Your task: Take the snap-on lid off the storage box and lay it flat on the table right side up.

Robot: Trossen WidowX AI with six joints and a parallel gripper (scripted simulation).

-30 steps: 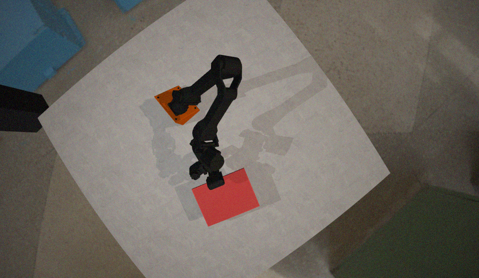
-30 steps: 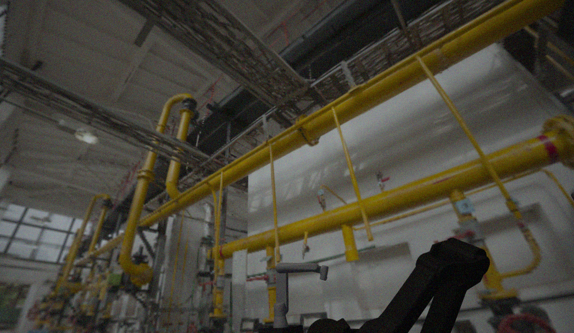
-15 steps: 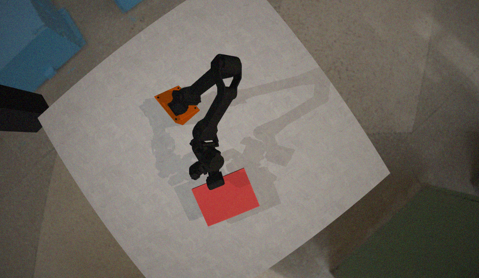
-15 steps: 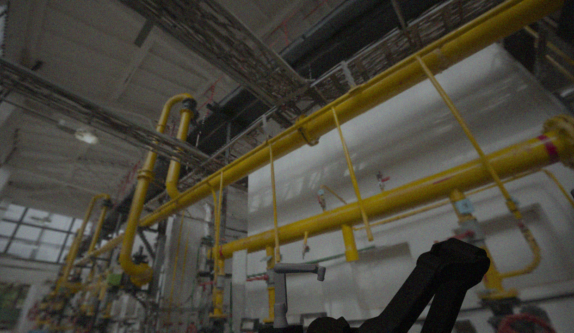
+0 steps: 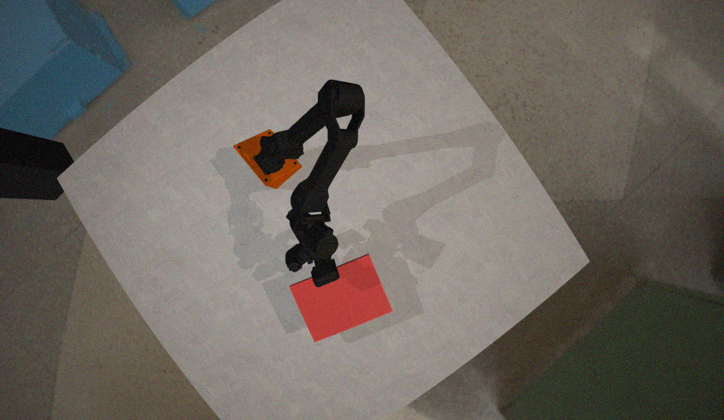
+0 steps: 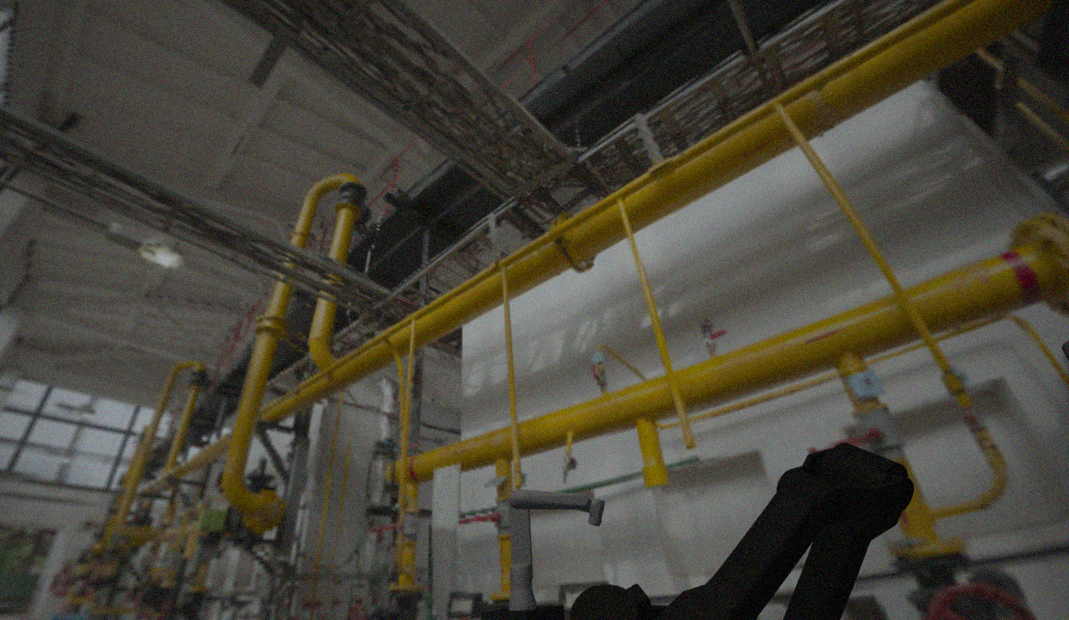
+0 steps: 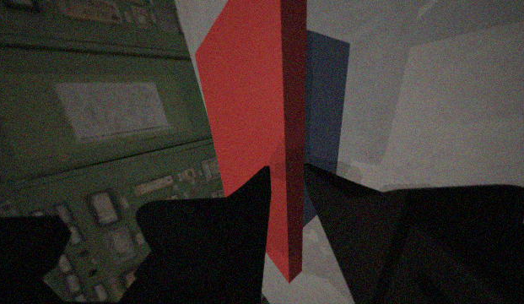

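Observation:
The red rectangular lid [image 5: 348, 305] [image 7: 246, 89] is seen from above in the top view, its flat top face up. My gripper [image 5: 325, 277] [image 7: 286, 170] is shut on the lid's edge, one finger on the top face and the other on the underside. The dark blue storage box [image 7: 327, 101] shows on the underside of the lid in the wrist view, close against it. Whether a gap lies between lid and box cannot be told. In the top view the lid hides the box. The exterior view shows neither lid nor box.
The pale table [image 5: 160, 172] bears an orange base plate [image 5: 276, 181] under the arm's base. The arm's shadow falls across the table. A black beam-like object [image 5: 24, 164] reaches the table's left corner. The exterior view shows part of the arm [image 6: 761, 547] against yellow pipes.

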